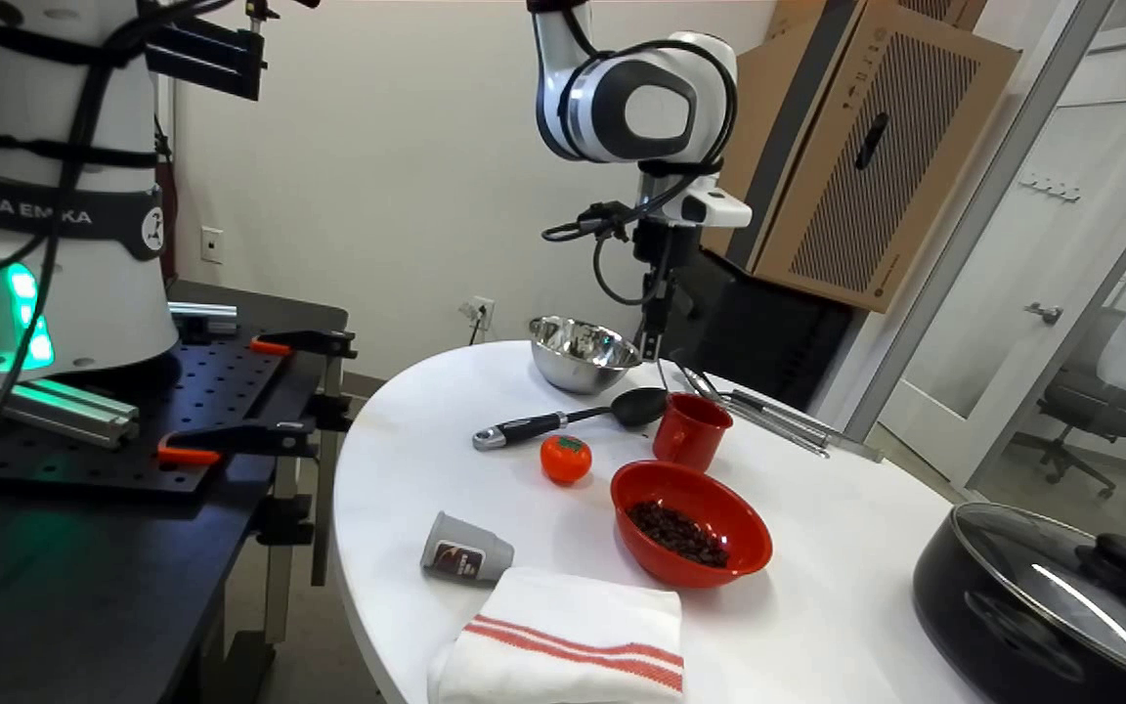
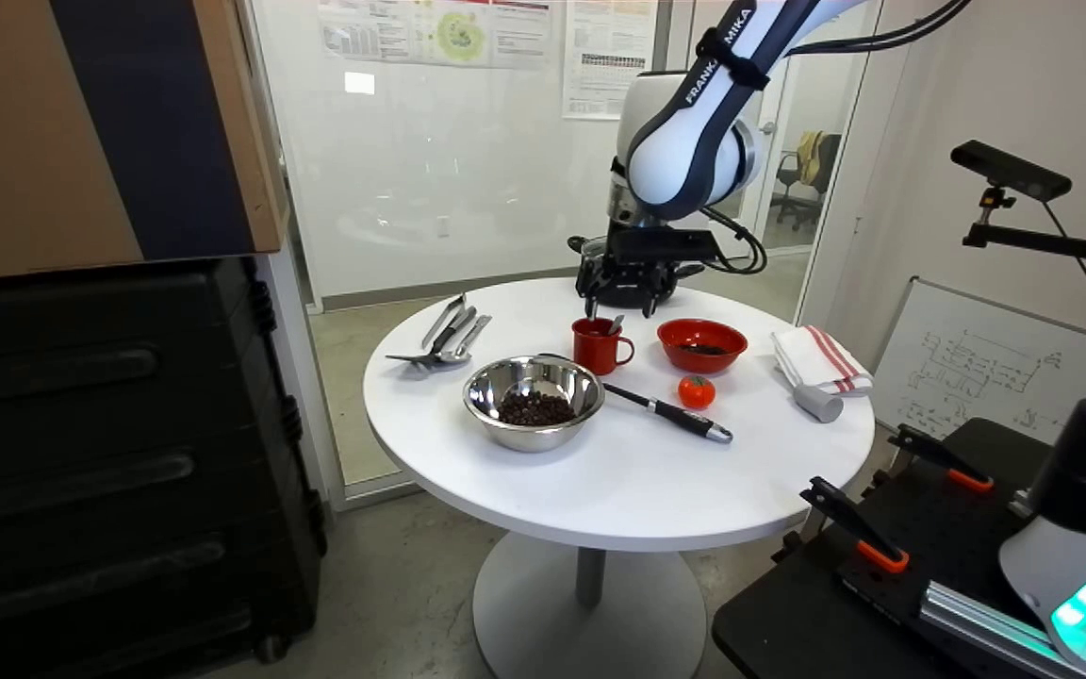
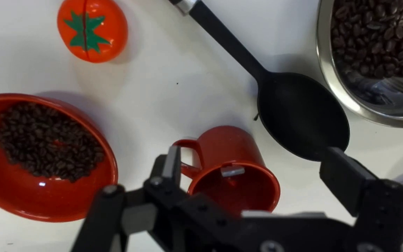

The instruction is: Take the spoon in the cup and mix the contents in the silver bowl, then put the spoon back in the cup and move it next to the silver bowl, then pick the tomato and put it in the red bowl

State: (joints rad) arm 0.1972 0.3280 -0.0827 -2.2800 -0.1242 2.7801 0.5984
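The black two-fingered gripper (image 2: 620, 309), spread wide and holding nothing, hangs above the small glossy red cup (image 2: 592, 347), in which the flat-ended silvery spoon (image 3: 232, 171) stands. An off-centre closing could clamp the rim or catch the handle, tipping the cup. A weak hold could let the spoon twist against dark brown beans (image 2: 535, 409) in the round shiny metal bowl (image 2: 532, 438).

Round white counter (image 2: 637, 490) is standing on grey floor (image 2: 392, 585); posters (image 2: 453, 33) are hanging on glossy white wall (image 2: 468, 151); whiteboard (image 2: 986, 363) is leaning near pale wall (image 2: 929, 217); cardboard box (image 2: 24, 141) is sitting on black cabinet (image 2: 119, 415).
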